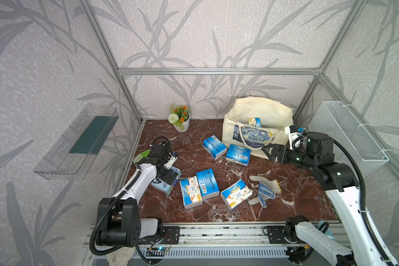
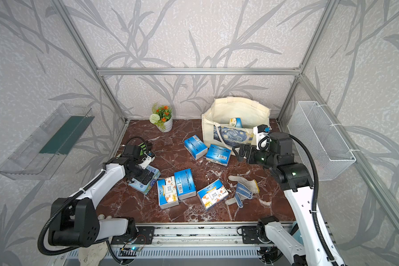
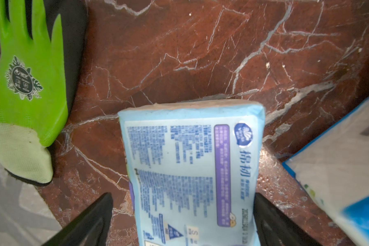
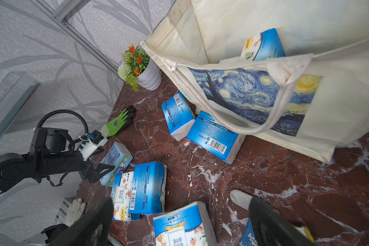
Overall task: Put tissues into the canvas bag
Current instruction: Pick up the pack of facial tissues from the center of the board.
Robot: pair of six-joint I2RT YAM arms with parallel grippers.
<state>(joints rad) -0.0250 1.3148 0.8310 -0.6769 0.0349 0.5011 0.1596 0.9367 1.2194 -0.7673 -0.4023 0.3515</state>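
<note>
The cream canvas bag (image 1: 258, 115) with its blue swirl print (image 4: 254, 93) stands open at the back right, one tissue pack (image 1: 255, 121) inside it. Several blue tissue packs lie on the marble: two by the bag (image 1: 214, 146), two side by side mid-table (image 1: 207, 183), one nearer front (image 1: 236, 193). My left gripper (image 3: 182, 196) is open, its fingers straddling a paler blue pack (image 3: 192, 170) at the left. In both top views my right gripper (image 1: 268, 149) hovers open and empty before the bag's front.
A white glove with blue dots (image 1: 264, 190) lies at the front right. A green glove (image 3: 28, 81) lies beyond the left arm. A flower pot (image 1: 181, 117) stands at the back. A wire mesh basket (image 1: 348, 135) hangs on the right wall, a clear shelf (image 1: 78, 142) on the left.
</note>
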